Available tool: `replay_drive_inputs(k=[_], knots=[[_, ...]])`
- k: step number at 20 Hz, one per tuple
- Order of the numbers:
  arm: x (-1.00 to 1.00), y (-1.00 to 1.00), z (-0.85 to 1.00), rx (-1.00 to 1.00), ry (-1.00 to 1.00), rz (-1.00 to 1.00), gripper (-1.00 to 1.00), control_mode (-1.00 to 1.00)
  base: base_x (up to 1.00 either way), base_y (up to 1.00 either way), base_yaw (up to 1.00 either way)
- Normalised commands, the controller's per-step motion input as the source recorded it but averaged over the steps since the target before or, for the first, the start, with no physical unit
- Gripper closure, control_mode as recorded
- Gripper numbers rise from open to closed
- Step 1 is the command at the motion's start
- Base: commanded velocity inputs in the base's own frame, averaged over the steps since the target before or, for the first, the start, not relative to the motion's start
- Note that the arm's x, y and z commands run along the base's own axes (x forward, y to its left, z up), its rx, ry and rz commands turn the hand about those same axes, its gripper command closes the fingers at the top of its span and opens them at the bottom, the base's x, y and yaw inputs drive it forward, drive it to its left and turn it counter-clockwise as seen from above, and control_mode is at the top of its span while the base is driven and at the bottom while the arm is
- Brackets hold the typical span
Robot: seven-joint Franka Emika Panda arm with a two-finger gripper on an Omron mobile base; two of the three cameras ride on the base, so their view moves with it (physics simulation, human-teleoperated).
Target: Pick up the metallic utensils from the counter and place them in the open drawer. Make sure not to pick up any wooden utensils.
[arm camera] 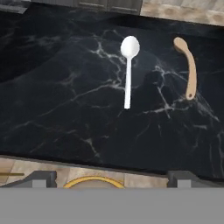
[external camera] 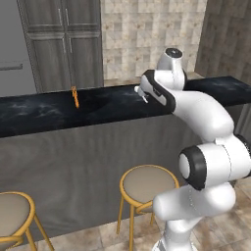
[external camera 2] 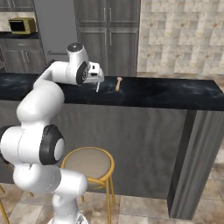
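Observation:
The silver spoon point(arm camera: 128, 72) lies on the black marbled counter point(arm camera: 65, 109), bowl end away from me, and also appears as a small pale sliver point(external camera 2: 97, 86) just below the hand. To its right lies the tan wooden utensil point(arm camera: 188, 65), seen too as wooden utensil point(external camera 2: 118, 83). This utensil rests on the counter point(external camera: 39, 110). My gripper point(arm camera: 111, 179) hovers over the counter's near edge, short of the spoon, open and holding nothing; it is the gripper point(external camera: 140, 91) at the arm's end. The open drawer is out of view.
Yellow-legged stools point(external camera: 148, 184) point(external camera: 12, 211) stand in front of the counter's grey panel front point(external camera 2: 144, 144); one stool seat point(external camera 2: 87, 162) is right below the arm. Tall grey cabinets point(external camera: 66, 44) and a yellow microwave point(external camera 2: 21, 25) are behind the counter.

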Motion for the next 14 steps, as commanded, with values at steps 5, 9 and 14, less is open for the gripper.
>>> replay_drive_inputs(k=[5, 9, 14], knots=[[0.34, 0.0, -0.2, 0.0, 0.02, 0.0, -1.0, -1.0, 0.0, 0.0, 0.0], [0.35, 0.0, -0.18, 0.0, 0.01, 0.0, -1.0, -1.0, 0.0, 0.0, 0.0], [0.36, 0.0, -0.14, 0.0, 0.02, -0.01, -1.0, -1.0, 0.0, 0.0, 0.0]])
